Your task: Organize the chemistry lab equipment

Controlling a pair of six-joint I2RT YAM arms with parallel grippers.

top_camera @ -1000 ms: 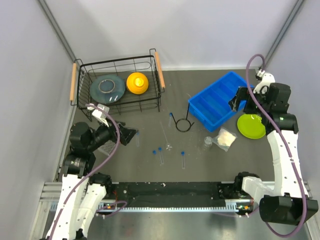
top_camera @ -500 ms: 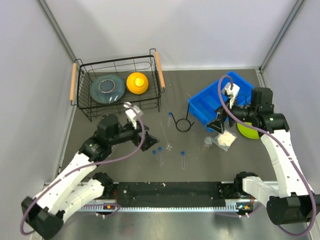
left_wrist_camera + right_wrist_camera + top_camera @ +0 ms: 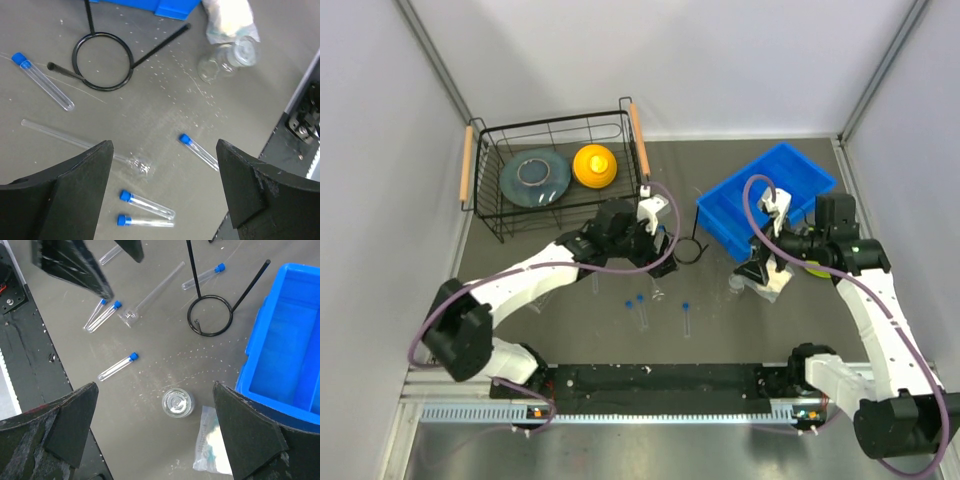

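Observation:
Several blue-capped test tubes lie on the dark table: a pair (image 3: 640, 310) (image 3: 147, 205), one to their right (image 3: 686, 318) (image 3: 200, 151), and one by the ring stand (image 3: 42, 81) (image 3: 202, 277). The black wire ring stand (image 3: 688, 250) (image 3: 102, 67) (image 3: 210, 315) lies flat, with a long clear glass tube (image 3: 75, 142) (image 3: 152, 295) beside it. The small clear vial (image 3: 736, 284) (image 3: 177, 402) (image 3: 220, 62) sits under my right gripper (image 3: 757, 270) (image 3: 155, 390), which is open and empty. My left gripper (image 3: 655, 235) (image 3: 164, 150) is open and empty above the tubes. I cannot make out the grid rack.
A blue bin (image 3: 765, 205) (image 3: 285, 355) stands at the right. A small plastic bag (image 3: 775, 280) (image 3: 212, 445) lies next to the vial. A wire basket (image 3: 555, 215) at the back left holds a grey plate (image 3: 534, 172) and a yellow dome (image 3: 594, 165).
My left arm has swung from the left edge to the middle, over the tubes near the ring stand. My right arm has come from over the bin to above the vial.

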